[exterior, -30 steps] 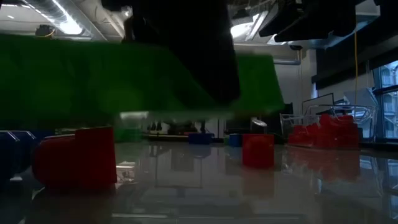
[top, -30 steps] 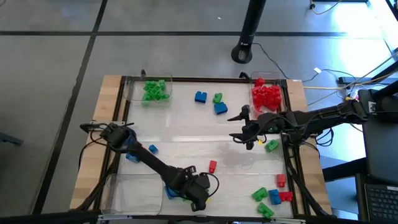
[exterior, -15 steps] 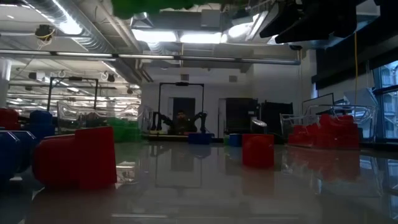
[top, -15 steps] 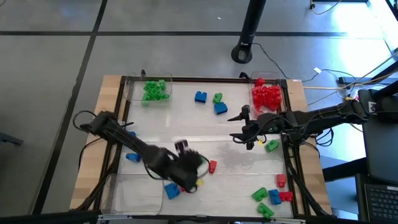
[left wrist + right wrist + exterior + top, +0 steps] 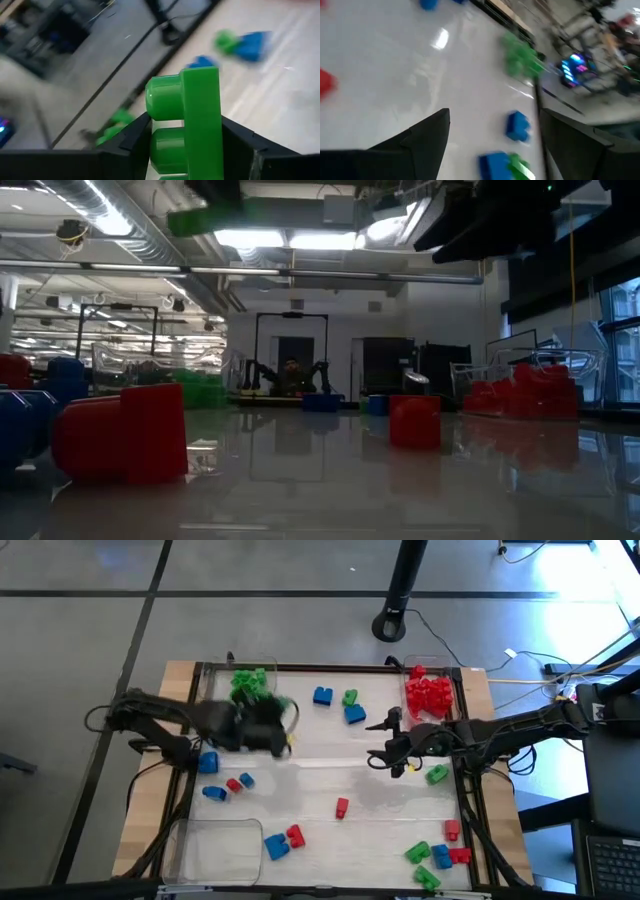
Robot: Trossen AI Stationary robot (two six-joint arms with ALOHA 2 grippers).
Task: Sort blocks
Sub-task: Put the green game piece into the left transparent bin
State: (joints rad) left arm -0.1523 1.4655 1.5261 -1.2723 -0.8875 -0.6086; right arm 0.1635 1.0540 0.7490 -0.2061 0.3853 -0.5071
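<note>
Swinging up from the lower middle of the high view, my left claw (image 5: 283,736) had crossed to the upper left of the frame in the last second and now hung just below the green pile (image 5: 250,684) in its clear tray (image 5: 210,690). It was clamped on a green block (image 5: 187,122), which my left wrist view showed studs-out between my two dark fingers (image 5: 127,145). With my arm gone from that lower patch, a blue block (image 5: 276,846) and a red block (image 5: 295,835) lay uncovered beside the empty tray (image 5: 215,850) at the lower left. My right claw (image 5: 385,754) hadn't moved: it hovered right of centre, jaws wide and holding nothing, near a loose green block (image 5: 437,774). I judged the carry nearly done, with only the drop into the green tray left. Loose blocks (image 5: 436,858) were scattered over the bench (image 5: 330,775), so the sort was far from finished.
</note>
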